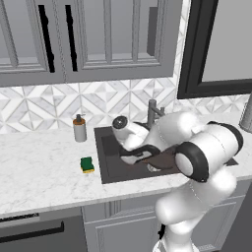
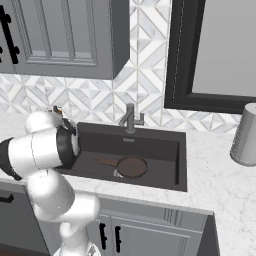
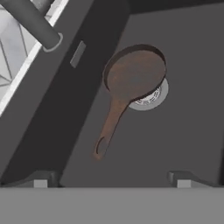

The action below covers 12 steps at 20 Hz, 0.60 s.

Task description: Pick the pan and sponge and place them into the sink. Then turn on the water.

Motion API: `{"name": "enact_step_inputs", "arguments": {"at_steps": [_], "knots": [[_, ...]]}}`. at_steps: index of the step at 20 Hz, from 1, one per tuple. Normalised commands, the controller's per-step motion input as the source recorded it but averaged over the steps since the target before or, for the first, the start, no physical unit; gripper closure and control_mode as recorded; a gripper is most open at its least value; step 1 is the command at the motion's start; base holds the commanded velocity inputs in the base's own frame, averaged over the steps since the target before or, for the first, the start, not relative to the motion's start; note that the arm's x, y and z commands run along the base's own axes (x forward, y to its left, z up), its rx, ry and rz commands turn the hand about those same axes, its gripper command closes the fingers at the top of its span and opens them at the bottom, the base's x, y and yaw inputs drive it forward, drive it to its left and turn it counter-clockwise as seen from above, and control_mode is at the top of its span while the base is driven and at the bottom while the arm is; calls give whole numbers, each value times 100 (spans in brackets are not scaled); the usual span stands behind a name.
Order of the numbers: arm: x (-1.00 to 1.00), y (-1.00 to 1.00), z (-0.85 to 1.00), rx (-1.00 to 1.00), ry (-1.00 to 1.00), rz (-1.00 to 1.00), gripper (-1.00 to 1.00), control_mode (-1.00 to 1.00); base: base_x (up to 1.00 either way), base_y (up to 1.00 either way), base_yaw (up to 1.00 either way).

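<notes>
- Dark brown round shallow frying pan (image 3: 134, 73), matte, with a long brown handle ending in a loop hole: lies flat on the floor of the sink, its bowl partly over the round ribbed metal drain (image 3: 153, 97); the handle runs away from the drain across the basin floor.
- Two-finger gripper (image 3: 111, 179) of the white arm: jaws spread wide and holding nothing, poised above the pan, apart from it; in the hand view the loop end of the handle lies nearest the dark finger tips (image 3: 40, 178), and the pan's bowl lies farther off.
- Large rectangular dark grey sink (image 2: 182, 165), smooth-walled, set in a white veined marble counter (image 1: 39, 172); the arm's elbow and forearm reach over it in the left base view.
- Small rectangular sponge (image 1: 87, 164), green top over a yellow underside: on the counter, just beside the sink's left rim (outside the basin), well apart from the gripper.
- Grey metal faucet (image 2: 130, 118), cylindrical spout, standing behind the basin at its middle.
- Grey cylindrical soap dispenser with a brown pump (image 1: 79, 128): upright on the counter behind the sponge, near the tiled wall.
- Grey cylindrical canister (image 2: 246, 135), on the counter to the right of the sink.
</notes>
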Motion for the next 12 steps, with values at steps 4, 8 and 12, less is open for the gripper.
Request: {"name": "enact_step_inputs", "arguments": {"at_steps": [4,8,12], "knots": [[-95,57,64,-7,-4,6,-100,-100,0,0,0],[-69,62,40,-1,8,36,-100,-100,0,0,0],[-42,64,47,-3,25,41,-100,-100,0,0,0]]}}
